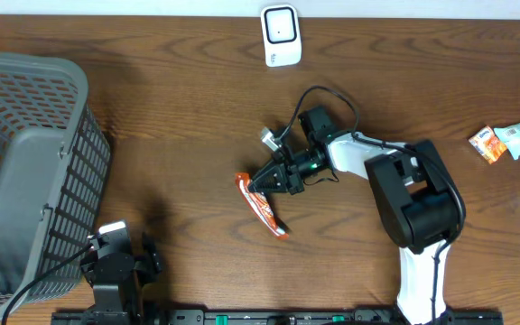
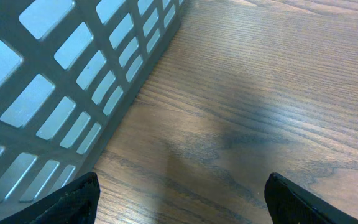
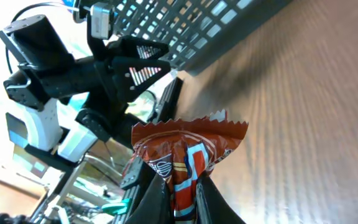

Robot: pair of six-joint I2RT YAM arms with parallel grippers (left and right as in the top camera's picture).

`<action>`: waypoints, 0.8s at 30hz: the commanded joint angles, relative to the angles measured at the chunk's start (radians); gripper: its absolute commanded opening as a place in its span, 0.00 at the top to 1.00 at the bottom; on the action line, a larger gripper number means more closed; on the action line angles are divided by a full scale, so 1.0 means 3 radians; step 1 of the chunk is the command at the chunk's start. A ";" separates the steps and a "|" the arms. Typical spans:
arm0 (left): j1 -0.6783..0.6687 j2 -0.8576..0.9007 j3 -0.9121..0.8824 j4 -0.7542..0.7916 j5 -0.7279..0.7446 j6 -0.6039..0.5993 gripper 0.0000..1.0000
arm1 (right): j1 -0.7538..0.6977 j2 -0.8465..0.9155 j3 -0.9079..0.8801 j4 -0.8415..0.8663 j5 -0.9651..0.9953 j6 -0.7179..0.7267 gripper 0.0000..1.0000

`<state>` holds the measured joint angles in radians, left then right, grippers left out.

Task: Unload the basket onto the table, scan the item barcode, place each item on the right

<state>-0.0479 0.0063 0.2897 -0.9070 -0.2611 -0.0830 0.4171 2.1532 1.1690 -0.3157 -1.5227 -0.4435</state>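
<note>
Right gripper [image 1: 258, 185] is clamped on one end of the orange-red foil snack packet [image 1: 265, 208], w/ both fingers pressed to its sides in the wrist view; packet sits mid-table, its crimped far end free; white box-shaped barcode scanner [image 1: 281, 34] stands at the far edge, well apart from it; left gripper [image 2: 182, 199] has jaws wide, nothing betw. them, just beside the grey plastic mesh basket [image 1: 25, 162] on the brown wooden table [image 1: 179, 108].
</note>
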 commanded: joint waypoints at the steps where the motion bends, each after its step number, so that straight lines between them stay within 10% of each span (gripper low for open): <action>1: -0.0011 -0.0008 -0.0031 -0.0106 -0.0032 -0.0027 0.15 | -0.0179 -0.0027 0.0023 0.0169 -0.0121 -0.0097 0.87; 11: -0.0011 -0.0008 -0.0031 -0.0106 -0.0032 -0.0027 0.15 | -0.0486 -0.0025 0.0023 0.0196 0.0734 -0.0042 0.74; 13: -0.0011 -0.0008 -0.0031 -0.0106 -0.0032 -0.0027 0.15 | -0.0495 -0.0025 0.0023 0.0219 0.0786 0.0061 0.48; 15: -0.0011 -0.0008 -0.0031 -0.0106 -0.0032 -0.0027 0.15 | -0.0493 -0.0028 0.0025 0.0318 0.0781 0.0300 0.01; 24: -0.0010 -0.0008 -0.0031 -0.0104 -0.0032 -0.0028 0.15 | -0.0385 -0.0027 0.0029 0.0272 0.1240 0.1595 0.01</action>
<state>-0.0479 0.0063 0.2897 -0.9070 -0.2615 -0.0830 0.2756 2.1529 1.1725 -0.2035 -1.2488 -0.1390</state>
